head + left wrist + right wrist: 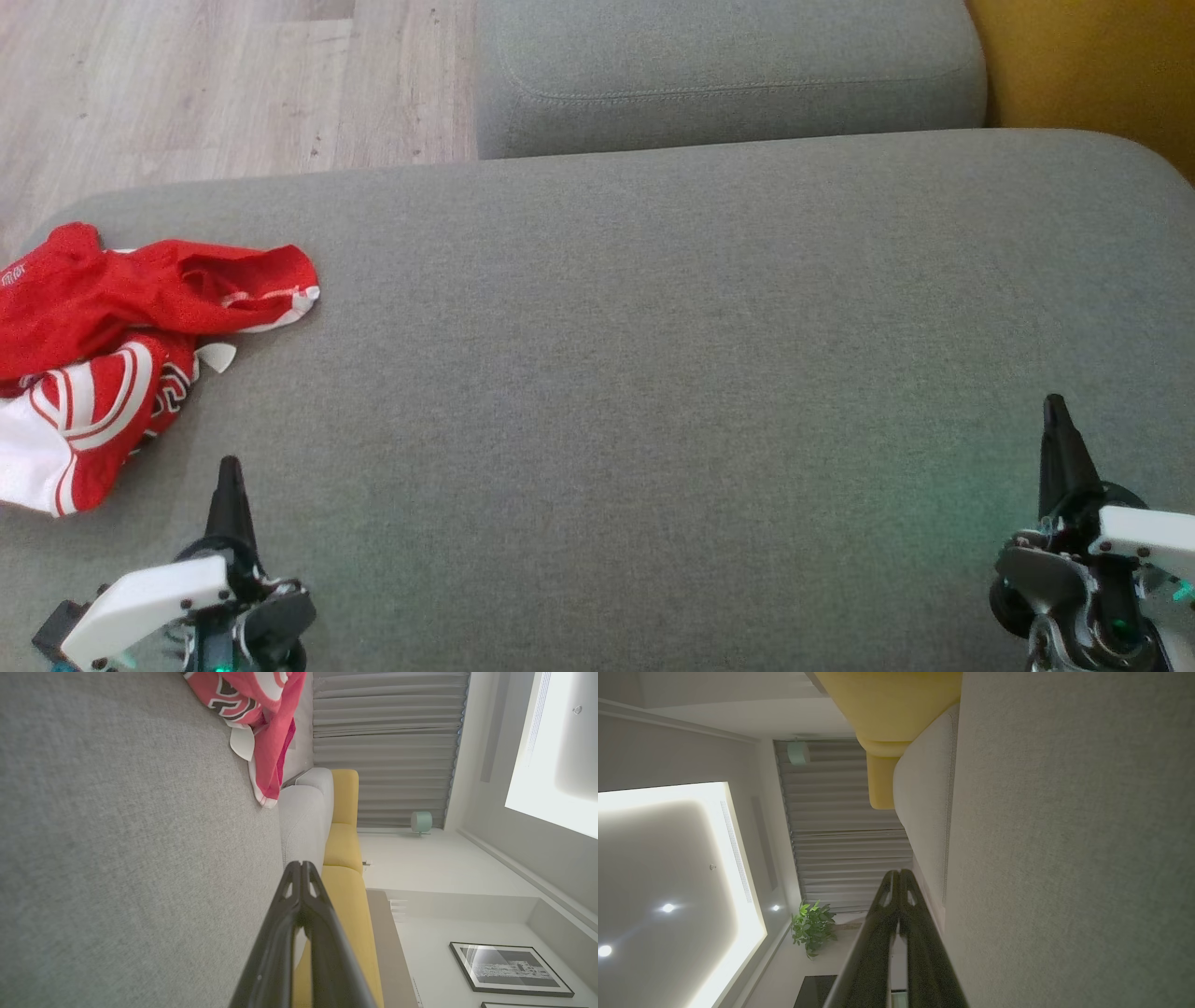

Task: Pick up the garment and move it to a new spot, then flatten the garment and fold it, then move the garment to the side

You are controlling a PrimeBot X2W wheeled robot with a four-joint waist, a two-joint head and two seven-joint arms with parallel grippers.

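I see the red-and-white garment (pixel 103 345) crumpled at the grey cushion's (pixel 653 373) left edge, its length running diagonally away from me and rightward. Bare cushion spreads wide to its right. My left end effector (pixel 230 471) and right end effector (pixel 1056 411) sit at the near corners, fingers pressed together, empty, pointing forward.

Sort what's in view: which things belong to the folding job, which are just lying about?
Job: crumpled red-and-white fabric garment; broad grey upholstered cushion under it; left gripper, right gripper, both shut.
Lying about: second grey cushion; yellow sofa; leafy green potted plant; black-framed picture.
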